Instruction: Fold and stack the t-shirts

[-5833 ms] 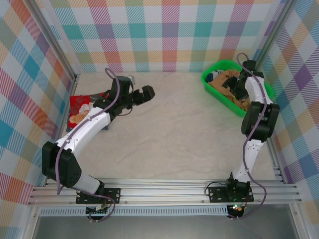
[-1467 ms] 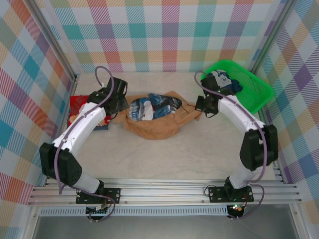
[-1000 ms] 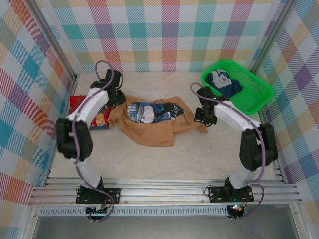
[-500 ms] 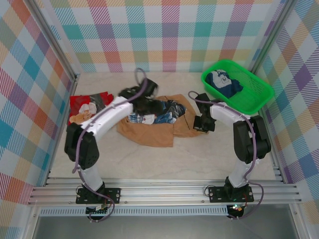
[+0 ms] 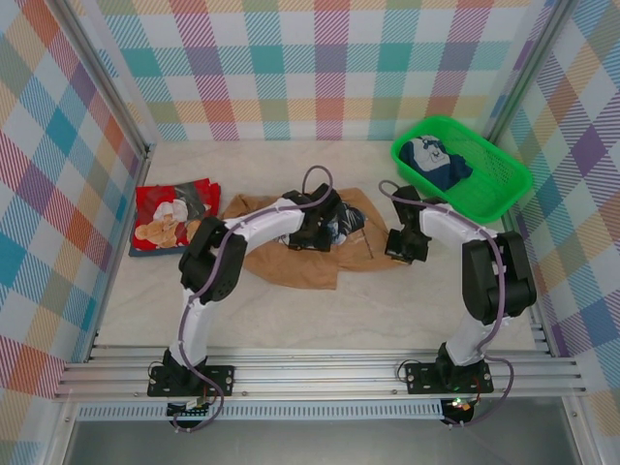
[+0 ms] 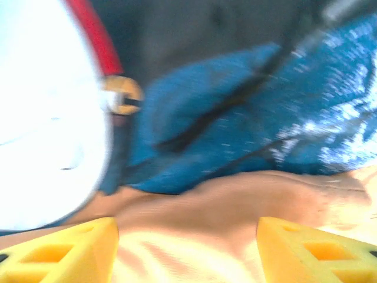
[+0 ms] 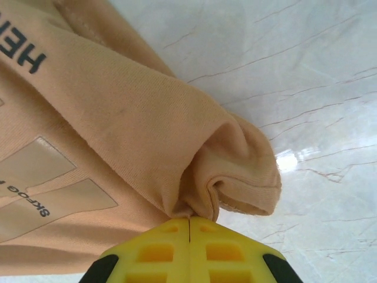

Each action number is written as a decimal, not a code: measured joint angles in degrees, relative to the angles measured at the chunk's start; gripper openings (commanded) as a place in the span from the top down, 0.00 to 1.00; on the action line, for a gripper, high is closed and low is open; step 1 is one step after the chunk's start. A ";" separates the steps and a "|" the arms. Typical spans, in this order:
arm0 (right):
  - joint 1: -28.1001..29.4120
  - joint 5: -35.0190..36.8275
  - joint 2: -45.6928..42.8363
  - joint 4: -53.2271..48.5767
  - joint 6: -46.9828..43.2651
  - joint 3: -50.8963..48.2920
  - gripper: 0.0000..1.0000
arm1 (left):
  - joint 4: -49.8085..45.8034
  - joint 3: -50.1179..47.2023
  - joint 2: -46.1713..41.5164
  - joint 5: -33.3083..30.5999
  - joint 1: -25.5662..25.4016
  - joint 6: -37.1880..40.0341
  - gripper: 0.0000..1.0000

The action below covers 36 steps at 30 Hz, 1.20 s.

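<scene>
1. Currently the tan-brown t-shirt is lying rumpled at the middle of the table, its blue-and-white print facing up. It is not yet folded.
2. The red t-shirt is lying by the left wall, well apart from the tan one. It is looking roughly flat, but I cannot tell whether it is properly folded.
3. The left gripper is hovering close over the print with its jaws standing apart and tan cloth showing between the fingertips. The wrist view is blurring, so I cannot tell whether the tips are touching the cloth.
4. The right gripper is pinching the shirt's right-hand edge, jaws together on a bunched fold of tan knit beside bare tabletop.
5. Handling, as I am judging it: the shirt is a light, soft knit with no stiffness. It is likely to sag and drag wherever it is unsupported, and a thin pinch may slip out.
6. Holds I am favouring: hem corners, shoulder seams or sleeve edges, where the cloth is doubled. One corner per gripper would be pulling the panel taut before any fold.
7. The green basket at far right is holding a dark garment, and neither gripper is touching it.
</scene>
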 measured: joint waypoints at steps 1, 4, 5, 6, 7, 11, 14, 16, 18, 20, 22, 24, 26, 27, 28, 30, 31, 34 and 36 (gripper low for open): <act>-0.52 -0.13 0.00 0.00 -0.15 0.00 1.00 | -0.13 -2.05 -2.27 -0.48 0.31 -0.74 0.37; -1.88 -0.55 0.04 -0.02 -0.59 0.11 1.00 | -0.76 -10.78 -12.76 -1.11 0.90 -4.85 0.36; -2.19 -0.68 0.09 -0.09 -0.81 0.31 1.00 | -0.44 -14.69 -17.49 -0.87 1.29 -7.04 0.37; -2.38 -0.81 0.20 -0.09 -0.96 0.52 1.00 | -0.02 -18.25 -21.64 -0.28 1.66 -9.18 0.37; -2.36 -0.98 0.35 -0.04 -1.11 0.76 1.00 | 0.66 -22.03 -25.62 0.55 2.19 -11.58 0.37; -2.36 -2.01 0.92 -0.02 -1.66 1.51 1.00 | 4.72 -35.52 -34.67 4.57 5.70 -21.35 0.41; -2.36 -2.54 1.38 -0.07 -1.92 1.60 1.00 | 8.68 -40.11 -33.22 6.84 6.82 -27.19 0.43; -2.36 -2.71 1.60 -0.04 -2.12 1.60 1.00 | 11.43 -41.94 -32.33 8.20 6.56 -30.75 0.46; -2.36 -2.89 1.60 -0.04 -2.34 1.60 1.00 | 13.68 -43.50 -32.28 8.70 6.38 -33.00 0.47; -2.36 -3.17 1.60 -0.04 -2.60 1.60 1.00 | 15.72 -44.92 -32.26 8.87 6.67 -34.82 0.49; -2.36 -3.39 1.60 -0.04 -2.82 1.60 1.00 | 18.08 -46.12 -32.22 9.03 7.30 -36.26 0.54; -2.36 -3.56 1.60 -0.04 -2.97 1.60 1.00 | 19.65 -46.36 -31.89 8.96 7.87 -37.18 0.60; -2.36 -3.58 1.60 -0.04 -2.99 1.60 1.00 | 21.29 -45.90 -31.01 8.90 8.15 -37.62 0.71; -2.36 -3.58 1.60 -0.02 -2.99 1.57 1.00 | 22.21 -45.62 -30.25 8.87 8.20 -37.70 0.81; -2.36 -3.58 1.60 0.00 -2.99 1.53 1.00 | 22.75 -45.22 -29.44 8.85 8.20 -37.57 0.91; -2.36 -3.54 1.60 0.24 -2.99 1.27 1.00 | 22.53 -43.87 -27.56 8.61 8.20 -37.09 1.00; -2.36 -3.52 1.60 0.22 -2.97 1.14 1.00 | 22.25 -43.21 -27.06 8.35 8.20 -36.52 1.00; -2.36 -2.84 1.60 0.17 -3.17 0.96 1.00 | 18.73 -40.30 -26.97 6.40 8.20 -35.23 1.00; -2.36 -1.97 1.60 0.11 -3.41 1.03 1.00 | 14.38 -37.90 -27.87 4.92 8.20 -33.75 1.00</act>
